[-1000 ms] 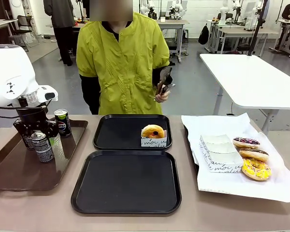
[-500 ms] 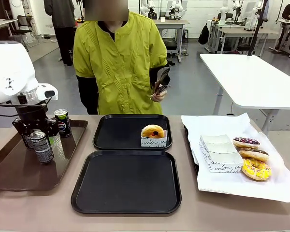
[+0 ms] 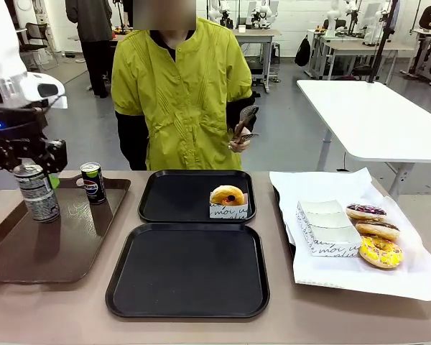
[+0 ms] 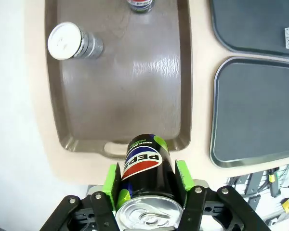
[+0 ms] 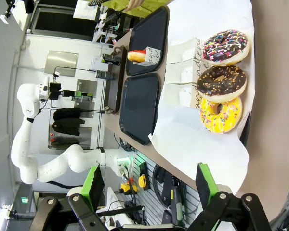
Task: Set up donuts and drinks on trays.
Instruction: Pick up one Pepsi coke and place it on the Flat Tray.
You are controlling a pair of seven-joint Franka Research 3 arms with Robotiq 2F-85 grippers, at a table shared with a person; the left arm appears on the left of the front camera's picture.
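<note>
Tan table [image 3: 309, 327] runs across the bottom of the front view. At its lower left lies the brown tray [image 3: 29, 251]. In the middle lie two black trays, the nearer black tray [image 3: 190, 273] and the farther black tray [image 3: 169, 198]. The farther one carries a glazed donut [image 3: 227, 194] in a small lettered box [image 3: 228, 210] at its right end.

At the right, a white paper sheet [image 3: 330, 277] bears a cluster of white boxes [image 3: 323, 221]. Just right of them are a sprinkled chocolate donut [image 3: 366, 211], a chocolate donut [image 3: 377, 229] and a yellow donut [image 3: 380, 252].

A green-rimmed Pepsi can [image 3: 93, 182] stands at the brown tray's upper right corner. In my left wrist view a silver-topped can [image 4: 67, 41] stands at the tray's upper left.

My left fingers [image 4: 182, 175] pinch a slim Pepsi can [image 4: 144, 166] from both sides. I hold it up at the left of the front view, over the brown tray. My right fingers [image 5: 203, 180] are spread wide apart.
</note>
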